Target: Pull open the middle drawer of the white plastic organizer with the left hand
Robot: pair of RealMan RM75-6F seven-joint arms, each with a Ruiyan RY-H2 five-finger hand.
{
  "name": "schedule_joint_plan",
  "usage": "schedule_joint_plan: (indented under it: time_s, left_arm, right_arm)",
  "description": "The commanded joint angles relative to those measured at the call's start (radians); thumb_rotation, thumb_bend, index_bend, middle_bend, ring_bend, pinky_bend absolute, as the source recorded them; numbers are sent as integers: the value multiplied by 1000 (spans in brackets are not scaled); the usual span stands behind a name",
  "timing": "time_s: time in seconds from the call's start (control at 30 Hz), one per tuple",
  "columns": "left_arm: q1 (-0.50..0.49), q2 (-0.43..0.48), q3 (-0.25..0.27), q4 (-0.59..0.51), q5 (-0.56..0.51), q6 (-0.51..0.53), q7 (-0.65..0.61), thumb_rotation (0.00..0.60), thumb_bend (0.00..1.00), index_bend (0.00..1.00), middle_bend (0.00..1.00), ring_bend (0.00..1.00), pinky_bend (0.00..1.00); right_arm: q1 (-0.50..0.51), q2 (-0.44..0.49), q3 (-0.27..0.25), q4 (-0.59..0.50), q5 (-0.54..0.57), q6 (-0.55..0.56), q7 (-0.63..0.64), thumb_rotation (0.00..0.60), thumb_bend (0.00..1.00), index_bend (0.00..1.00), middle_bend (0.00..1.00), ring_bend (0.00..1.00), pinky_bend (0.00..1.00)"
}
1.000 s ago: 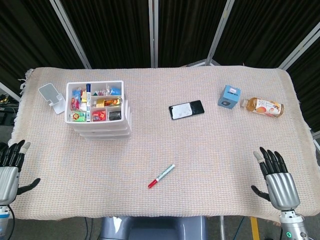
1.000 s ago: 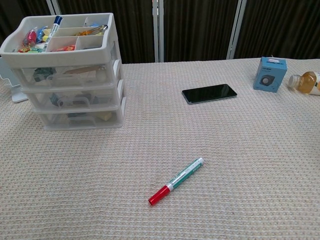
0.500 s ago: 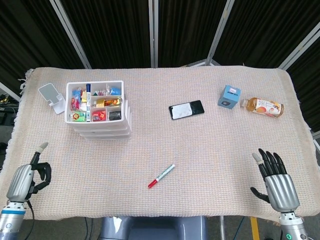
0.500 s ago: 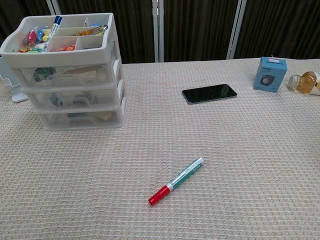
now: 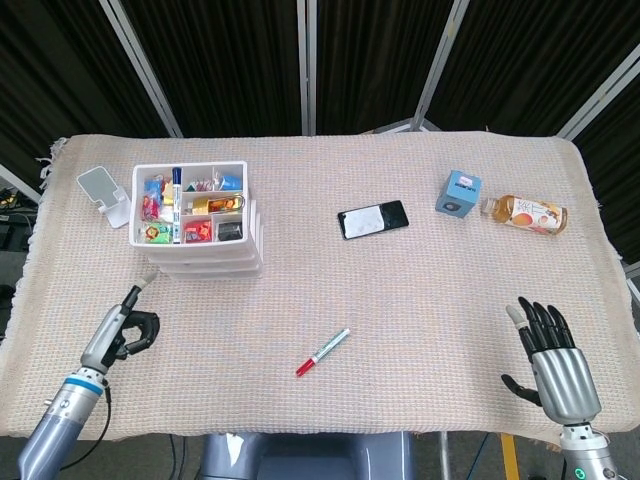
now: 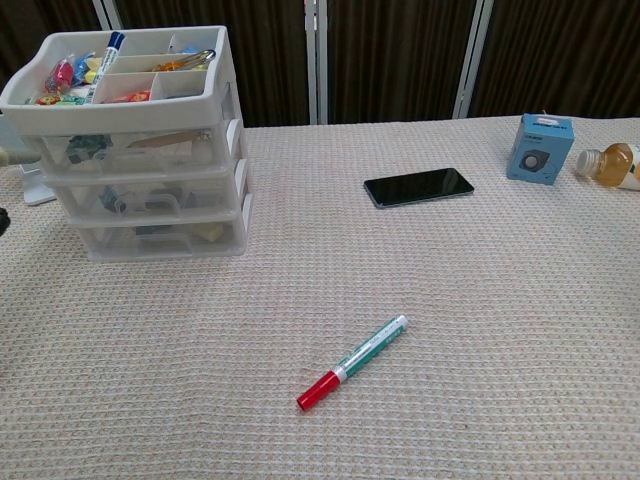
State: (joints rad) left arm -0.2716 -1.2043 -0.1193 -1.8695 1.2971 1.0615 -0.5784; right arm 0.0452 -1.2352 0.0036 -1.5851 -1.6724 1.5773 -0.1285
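Hovering near the front of the white plastic organizer (image 5: 198,222) at the table's far left, middle drawer (image 6: 145,198) closed, left hand (image 5: 121,325) with one finger extended and the rest curled on nothing; right hand (image 5: 553,356) spread apart, empty, near right edge.
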Motion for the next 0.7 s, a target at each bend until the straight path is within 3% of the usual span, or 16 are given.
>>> schedule_joint_plan:
  time_s: [0.03, 0.33, 0.7]
  left_arm:
    - [-56, -17, -41, 10, -57, -77, -39, 600, 876, 12, 775, 772, 648]
    - [-128, -75, -81, 58, -152, -165, -29, 600, 892, 14, 779, 774, 649]
    - [-177, -144, -111, 97, -234, -179, 37, 600, 896, 66, 781, 778, 649]
  right_arm:
    - [0, 3, 1, -2, 2, 1, 5, 600, 19, 0, 0, 0, 0]
    - [-2, 17, 4, -12, 1, 8, 27, 600, 20, 0, 0, 0, 0]
    - [-2, 27, 5, -17, 2, 11, 45, 600, 20, 0, 0, 0, 0]
